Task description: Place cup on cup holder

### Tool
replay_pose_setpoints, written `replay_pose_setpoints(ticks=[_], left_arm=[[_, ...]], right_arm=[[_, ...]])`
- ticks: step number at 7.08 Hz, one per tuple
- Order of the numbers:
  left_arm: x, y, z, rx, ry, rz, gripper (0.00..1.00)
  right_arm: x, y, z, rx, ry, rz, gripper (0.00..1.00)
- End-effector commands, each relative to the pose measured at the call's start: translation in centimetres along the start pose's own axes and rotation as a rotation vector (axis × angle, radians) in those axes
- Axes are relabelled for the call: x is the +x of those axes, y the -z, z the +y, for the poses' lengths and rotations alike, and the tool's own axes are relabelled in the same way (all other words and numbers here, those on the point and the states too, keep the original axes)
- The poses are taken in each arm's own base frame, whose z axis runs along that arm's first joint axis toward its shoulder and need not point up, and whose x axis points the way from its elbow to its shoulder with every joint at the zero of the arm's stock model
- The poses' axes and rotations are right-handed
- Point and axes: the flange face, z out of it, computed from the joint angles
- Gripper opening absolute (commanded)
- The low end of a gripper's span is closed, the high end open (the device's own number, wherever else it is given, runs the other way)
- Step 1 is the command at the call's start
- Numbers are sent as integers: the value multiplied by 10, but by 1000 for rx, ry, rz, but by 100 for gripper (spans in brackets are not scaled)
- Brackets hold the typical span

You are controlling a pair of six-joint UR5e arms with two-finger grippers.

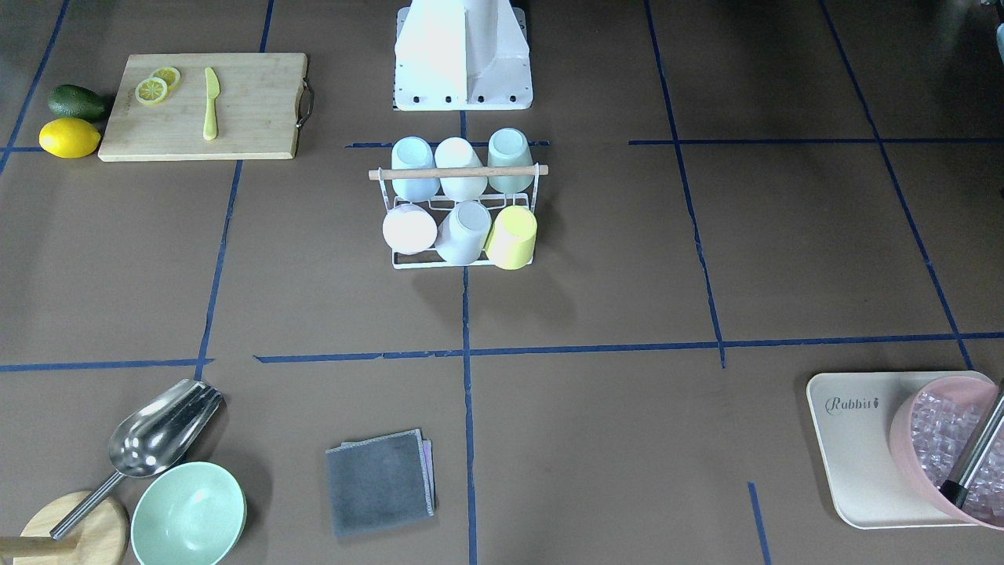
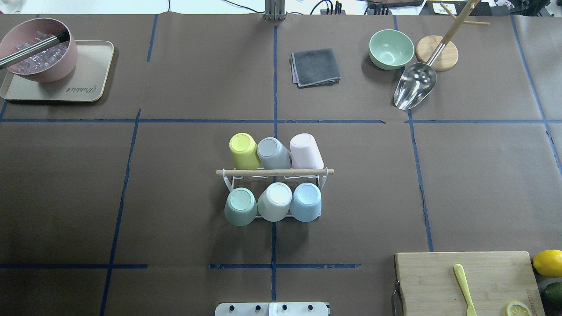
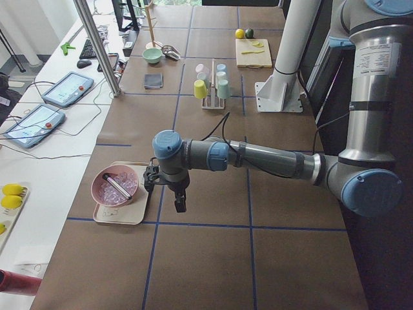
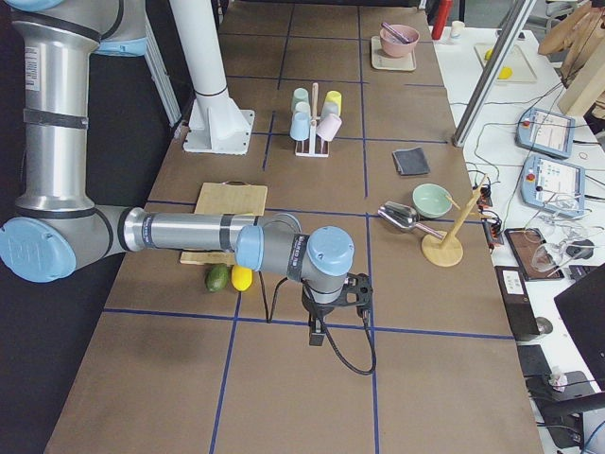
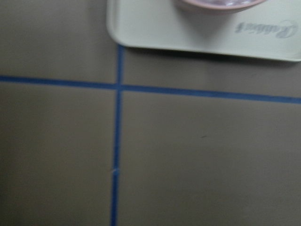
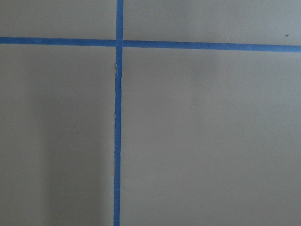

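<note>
The white wire cup holder [image 2: 274, 172] with a wooden rod on top stands at the table's middle; it also shows in the front-facing view [image 1: 459, 172]. Several cups sit upside down on its prongs in two rows, among them a yellow cup [image 2: 243, 150], a pink cup [image 2: 306, 150] and a blue cup [image 2: 306, 201]. My left gripper [image 3: 181, 203] hangs high over the table beside the beige tray, far from the holder. My right gripper [image 4: 319, 336] hangs over bare paper near the lemon. Both show only in the side views, so I cannot tell whether they are open or shut.
A beige tray [image 2: 88, 87] holds a pink bowl of ice [image 2: 39, 55]. A grey cloth [image 2: 315, 66], a green bowl [image 2: 390, 49], a metal scoop [image 2: 415, 90] and a wooden stand [image 2: 437, 52] lie at the far side. A cutting board [image 2: 465, 281], lemon [image 2: 548, 262] and avocado [image 2: 554, 293] sit near right.
</note>
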Motion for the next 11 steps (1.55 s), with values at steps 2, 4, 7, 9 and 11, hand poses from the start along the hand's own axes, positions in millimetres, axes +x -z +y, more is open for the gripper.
replay_pose_setpoints(ticks=[2,4,7,9,11], left_arm=[[-49,-1,35,0,33,12,100],[-49,-2,33,-3,31,16,100],[-44,2,32,12,-46,16,100],[-36,5,32,18,-68,75,100],[-34,4,31,17,-90,82,100]], right_arm=[[4,-4,-1,-9,-10,2,100],[12,-13,-21,18,16,3,100],[17,-18,-23,35,32,5,100],[21,-23,-22,26,24,5,100],[21,-23,-22,26,23,5,100]])
